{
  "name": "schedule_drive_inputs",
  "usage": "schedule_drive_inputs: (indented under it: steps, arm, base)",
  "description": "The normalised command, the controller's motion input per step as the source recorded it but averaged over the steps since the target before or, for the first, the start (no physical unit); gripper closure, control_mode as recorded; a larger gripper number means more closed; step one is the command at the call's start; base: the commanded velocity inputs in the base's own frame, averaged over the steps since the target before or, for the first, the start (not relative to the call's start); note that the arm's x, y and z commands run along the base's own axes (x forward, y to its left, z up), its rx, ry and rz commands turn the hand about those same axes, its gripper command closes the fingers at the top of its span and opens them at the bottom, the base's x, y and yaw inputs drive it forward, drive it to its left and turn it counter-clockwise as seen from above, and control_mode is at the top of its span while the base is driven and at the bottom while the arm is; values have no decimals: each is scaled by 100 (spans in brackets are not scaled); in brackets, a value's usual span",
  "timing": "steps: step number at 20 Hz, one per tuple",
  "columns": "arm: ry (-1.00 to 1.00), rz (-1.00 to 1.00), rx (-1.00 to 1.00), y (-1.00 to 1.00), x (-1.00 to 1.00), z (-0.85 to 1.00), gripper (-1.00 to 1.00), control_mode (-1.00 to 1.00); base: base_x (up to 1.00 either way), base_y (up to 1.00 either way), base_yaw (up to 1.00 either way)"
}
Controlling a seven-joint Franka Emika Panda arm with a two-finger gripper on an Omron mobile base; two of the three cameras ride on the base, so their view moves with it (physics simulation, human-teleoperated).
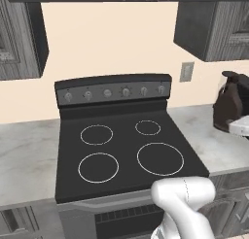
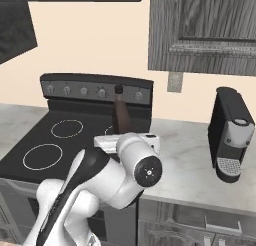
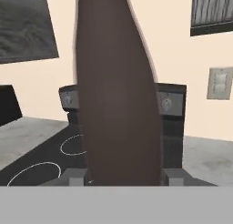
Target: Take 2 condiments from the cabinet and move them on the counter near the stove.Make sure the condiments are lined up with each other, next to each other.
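A dark brown condiment bottle (image 2: 120, 115) with a narrow neck and dark cap stands upright in my gripper (image 2: 121, 133), which is shut on its lower body. It hangs over the right edge of the black stove (image 2: 50, 140), where the stove meets the marbled counter (image 2: 190, 160). In the hand view the bottle (image 3: 118, 104) takes up the middle, with a grey fingertip (image 3: 75, 175) pressed against each side at the bottom. The grey wood-grain cabinet (image 2: 200, 30) hangs above and to the right, its door closed.
A black coffee machine (image 2: 230, 135) stands on the counter to the right of a wall outlet (image 2: 174, 82). The stove (image 1: 126, 150) has four white ring burners and a knob panel (image 1: 114, 91). My white arm (image 2: 100, 180) rises in front of the stove.
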Motion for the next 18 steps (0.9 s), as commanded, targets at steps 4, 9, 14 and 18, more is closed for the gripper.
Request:
schedule_drive_inputs:
  steps: [4, 9, 14, 18]
  arm:
    - [0, 19, -13, -26, 43, -76, 100, -100]
    - [-3, 15, 0, -43, 18, -46, 100, -100]
    - [0, 3, 2, -45, 0, -36, 100, -100]
    - [0, 0, 4, -22, 2, -28, 100, -100]
  base:
    - [0, 0, 0]
    - [0, 0, 0]
    - [0, 0, 0]
    - [0, 0, 0]
